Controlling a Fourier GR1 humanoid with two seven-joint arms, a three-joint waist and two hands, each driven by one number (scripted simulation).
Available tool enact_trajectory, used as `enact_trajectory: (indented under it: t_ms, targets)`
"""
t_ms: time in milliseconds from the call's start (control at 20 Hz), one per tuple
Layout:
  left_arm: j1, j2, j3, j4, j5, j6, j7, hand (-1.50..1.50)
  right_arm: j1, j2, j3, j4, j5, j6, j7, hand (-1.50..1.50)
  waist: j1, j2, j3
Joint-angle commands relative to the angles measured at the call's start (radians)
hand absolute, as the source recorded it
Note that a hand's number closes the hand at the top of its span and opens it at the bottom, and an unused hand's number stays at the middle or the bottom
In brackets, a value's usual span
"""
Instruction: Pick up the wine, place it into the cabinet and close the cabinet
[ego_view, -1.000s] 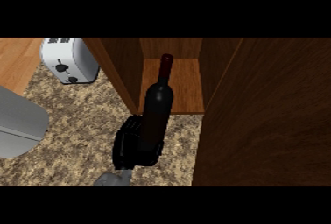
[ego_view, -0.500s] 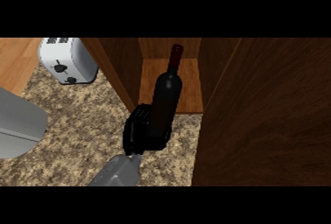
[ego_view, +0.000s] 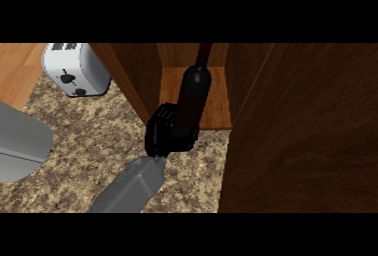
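The dark wine bottle (ego_view: 193, 95) stands nearly upright with its neck toward the top of the view. Its lower body is over the front edge of the cabinet's wooden shelf (ego_view: 218, 107). My left hand (ego_view: 166, 136) is curled round the bottle's base from the left and hides that part. The grey forearm comes in from the lower edge, left of centre. The cabinet door (ego_view: 303, 140) stands swung open and fills the right side. My right hand shows nowhere.
A white toaster (ego_view: 74, 70) sits on the speckled counter (ego_view: 81, 145) at the upper left, next to the cabinet's left wall (ego_view: 133, 80). A grey rounded object (ego_view: 18, 145) lies at the left edge. The open door stands close to the bottle's right.
My left hand has carried the bottle up the view and into the cabinet opening. The forearm has stretched further in behind it.
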Motion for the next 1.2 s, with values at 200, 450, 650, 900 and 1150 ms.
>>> enact_trajectory:
  t_ms: [200, 450, 650, 900, 1150]
  targets:
    - [-0.14, 0.0, 0.069, 0.12, 0.071, 0.005, 0.035, 1.5, -0.02, -0.018, -0.044, 0.041, -0.048, 0.015, -0.025, -1.5, -0.001, 0.001, 0.0]
    - [-0.225, 0.0, 0.038, 0.164, 0.15, 0.044, -0.011, 1.5, -0.017, -0.021, -0.032, -0.02, -0.046, 0.001, 0.005, -1.5, -0.02, 0.004, 0.0]
    - [-0.293, 0.0, 0.104, 0.223, 0.109, 0.015, 0.041, 1.5, 0.014, -0.015, -0.01, -0.032, -0.034, 0.0, 0.012, -1.5, -0.006, 0.001, 0.0]
    - [-0.361, 0.0, 0.124, 0.326, 0.109, -0.01, 0.068, 1.5, -0.043, -0.033, -0.041, -0.007, -0.036, -0.008, 0.022, -1.5, -0.009, 0.004, 0.0]
    - [-0.417, 0.0, 0.112, 0.39, 0.134, 0.009, 0.089, 1.5, 0.028, 0.012, 0.039, 0.022, 0.023, 0.021, -0.072, -1.5, -0.027, 0.009, 0.0]
